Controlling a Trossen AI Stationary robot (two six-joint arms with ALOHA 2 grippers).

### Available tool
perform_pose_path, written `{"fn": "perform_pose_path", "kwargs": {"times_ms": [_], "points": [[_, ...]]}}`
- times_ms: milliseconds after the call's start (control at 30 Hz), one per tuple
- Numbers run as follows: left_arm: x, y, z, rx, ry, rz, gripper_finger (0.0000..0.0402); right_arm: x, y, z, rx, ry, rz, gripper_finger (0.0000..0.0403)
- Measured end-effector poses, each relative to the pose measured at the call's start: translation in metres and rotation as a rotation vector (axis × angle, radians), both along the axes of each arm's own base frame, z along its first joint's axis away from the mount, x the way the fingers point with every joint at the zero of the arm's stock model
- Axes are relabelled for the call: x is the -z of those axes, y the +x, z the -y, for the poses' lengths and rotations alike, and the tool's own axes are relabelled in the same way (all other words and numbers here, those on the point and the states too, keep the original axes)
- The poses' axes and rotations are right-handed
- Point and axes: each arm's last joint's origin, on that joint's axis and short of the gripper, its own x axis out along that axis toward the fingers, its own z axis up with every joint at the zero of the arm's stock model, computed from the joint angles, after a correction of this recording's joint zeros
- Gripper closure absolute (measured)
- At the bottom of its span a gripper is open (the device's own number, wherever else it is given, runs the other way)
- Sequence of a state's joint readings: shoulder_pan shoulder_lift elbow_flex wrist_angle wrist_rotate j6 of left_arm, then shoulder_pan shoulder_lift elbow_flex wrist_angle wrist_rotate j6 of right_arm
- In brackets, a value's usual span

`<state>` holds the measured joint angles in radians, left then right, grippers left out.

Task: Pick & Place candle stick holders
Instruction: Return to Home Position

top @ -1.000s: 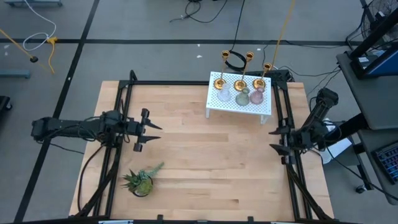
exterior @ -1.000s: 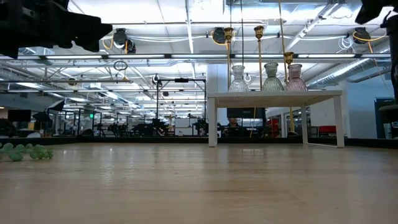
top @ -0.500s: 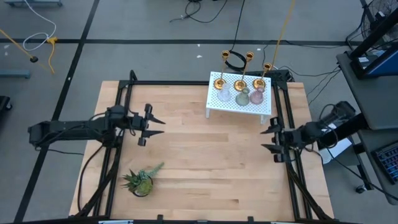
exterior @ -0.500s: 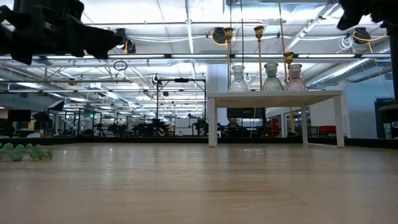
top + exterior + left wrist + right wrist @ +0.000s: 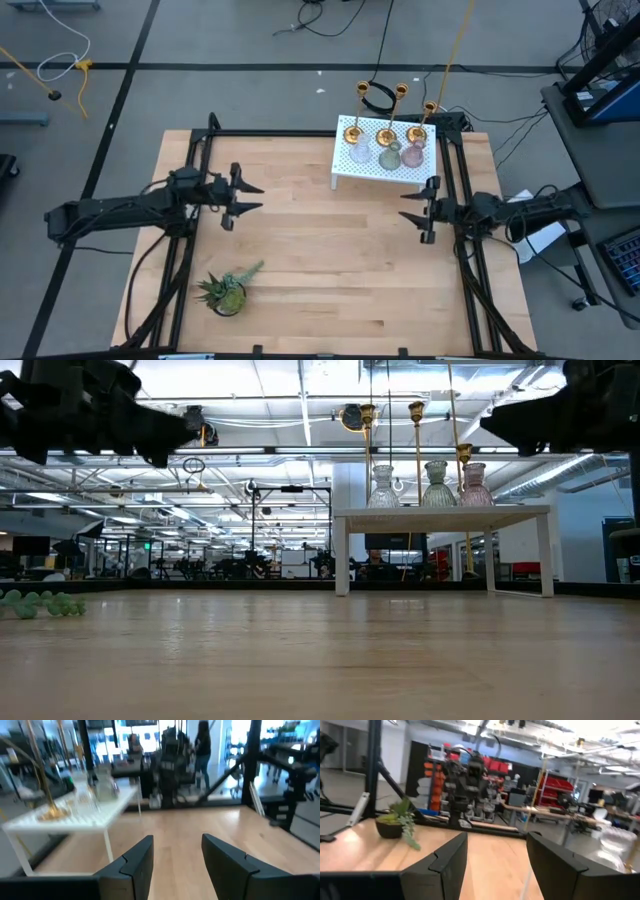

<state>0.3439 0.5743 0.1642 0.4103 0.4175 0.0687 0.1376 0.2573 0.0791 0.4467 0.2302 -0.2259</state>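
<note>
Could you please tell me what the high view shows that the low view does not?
Only the high view shows both arms in full, the left pincer and right pincer open above the wooden table, the whole potted plant and the perforated top of the white shelf. Only the low view shows the gap beneath the shelf and the room's ceiling lights behind. Both show the table and the three brass candle stick holders and three glass vases standing on the shelf.

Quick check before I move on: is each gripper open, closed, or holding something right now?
Left gripper: open, holding nothing, over the left part of the table.
Right gripper: open, holding nothing, just in front of the white shelf.
</note>
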Motion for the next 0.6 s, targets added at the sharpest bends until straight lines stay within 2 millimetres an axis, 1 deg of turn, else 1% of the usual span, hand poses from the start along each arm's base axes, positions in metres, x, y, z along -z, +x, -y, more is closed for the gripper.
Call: {"fn": "perform_pose_path", "kwargs": {"times_ms": [67, 133, 300, 500, 600], "points": [[-0.006, -0.004, 0.002, -0.006, 0.013, 0.048, 0.0229, 0.001, 0.000, 0.003, 0.021, 0.007, -0.009, 0.0206], [-0.009, -0.009, 0.003, -0.006, 0.001, 0.061, 0.0229, 0.003, 0.001, 0.005, 0.044, 0.013, -0.021, 0.0206], [-0.003, -0.020, 0.008, -0.029, -0.028, -0.007, 0.0229, 0.009, 0.002, 0.011, 0.085, 0.060, -0.077, 0.0206], [-0.010, -0.027, 0.015, -0.027, 0.005, 0.058, 0.0229, 0.014, 0.002, 0.015, 0.119, 0.097, -0.125, 0.0206], [-0.003, -0.028, 0.017, -0.046, -0.016, 0.024, 0.0229, 0.016, 0.002, 0.016, 0.130, 0.102, -0.146, 0.0206]]}}
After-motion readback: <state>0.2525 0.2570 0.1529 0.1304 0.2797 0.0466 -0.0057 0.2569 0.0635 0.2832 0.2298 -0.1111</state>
